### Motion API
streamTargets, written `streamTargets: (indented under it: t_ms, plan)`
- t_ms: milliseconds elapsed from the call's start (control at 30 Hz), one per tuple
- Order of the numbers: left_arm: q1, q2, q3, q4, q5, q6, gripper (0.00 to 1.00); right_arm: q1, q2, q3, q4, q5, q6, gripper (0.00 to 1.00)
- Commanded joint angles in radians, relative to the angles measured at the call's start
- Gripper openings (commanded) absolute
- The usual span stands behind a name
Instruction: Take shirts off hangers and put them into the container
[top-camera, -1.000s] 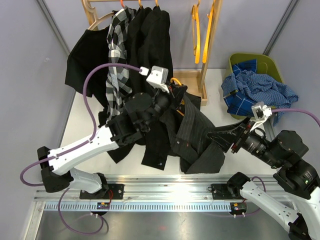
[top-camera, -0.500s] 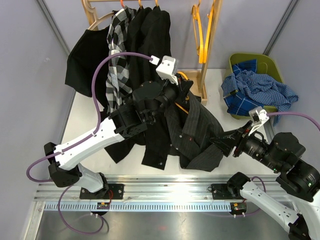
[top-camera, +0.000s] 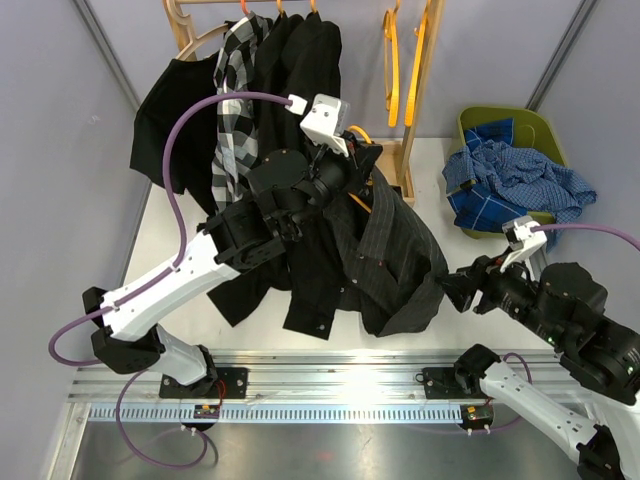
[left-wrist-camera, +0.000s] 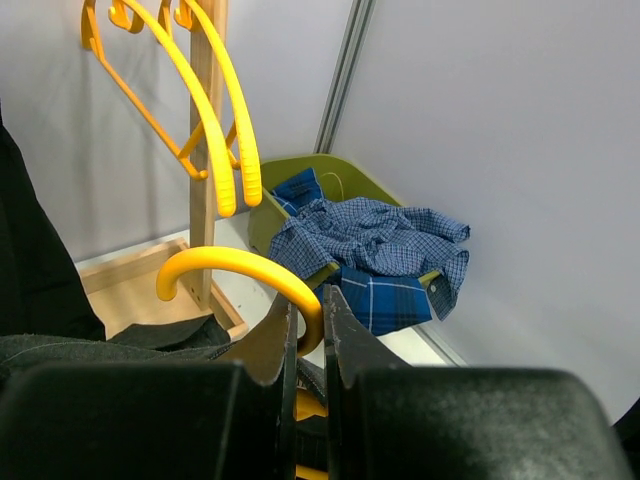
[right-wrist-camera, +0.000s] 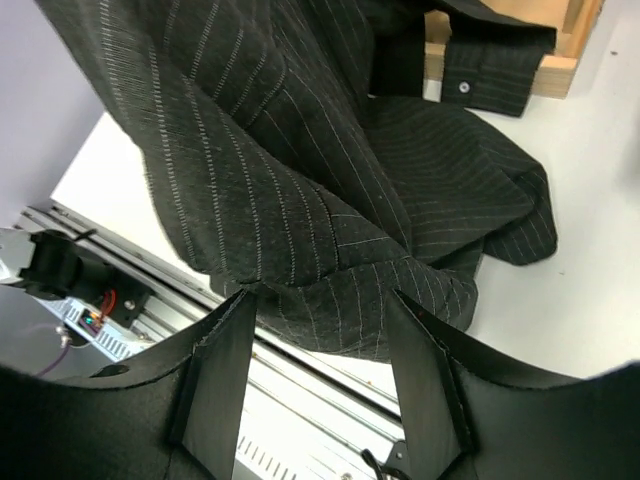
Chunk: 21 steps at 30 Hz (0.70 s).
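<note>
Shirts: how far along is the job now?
Done: blue shirts fill the basket, and two bare hangers hang on the rack. In hand: the left gripper, shut on a hanger hook, holds up the pinstripe shirt; the right gripper is open by its hem. Left: one plaid shirt and black shirts on the rack.

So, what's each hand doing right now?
Left hand shut on orange-yellow plastic hanger. Right hand open at hem of charcoal pinstripe shirt. Nothing in the way.

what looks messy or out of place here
The blue shirts spill over the rim of the green basket instead of lying inside. The pinstripe shirt hangs lopsided off the yellow hanger pinched in the left gripper, its lower end bunched by the right gripper.
</note>
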Motion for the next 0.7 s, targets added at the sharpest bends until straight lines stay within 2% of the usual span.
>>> streamTargets:
  t_ms: [0, 200, 300, 333, 367, 500, 667]
  plan:
    - [0.001, 0.009, 0.055, 0.049, 0.016, 0.02, 0.0, -0.002, 0.042, -0.016, -0.005, 0.045, -0.027, 0.61]
    - [0.002, 0.017, 0.045, 0.068, 0.065, -0.031, 0.0, -0.002, 0.076, -0.092, 0.124, -0.013, -0.01, 0.55]
    - [0.002, 0.017, 0.049, 0.075, 0.049, -0.019, 0.0, -0.001, 0.09, -0.12, 0.158, -0.071, -0.002, 0.29]
    - [0.002, 0.015, 0.051, 0.075, 0.04, 0.007, 0.0, -0.002, 0.091, -0.119, 0.156, -0.078, 0.001, 0.06]
    - [0.008, 0.015, 0.054, 0.072, 0.031, 0.02, 0.0, -0.002, 0.09, -0.113, 0.135, -0.075, 0.001, 0.0]
    - [0.048, -0.003, 0.086, 0.066, 0.002, 0.06, 0.0, -0.002, 0.059, -0.001, 0.031, -0.049, -0.007, 0.0]
    - [0.099, -0.038, 0.111, 0.065, -0.006, 0.093, 0.0, -0.002, 0.031, 0.146, -0.1, 0.072, -0.019, 0.0]
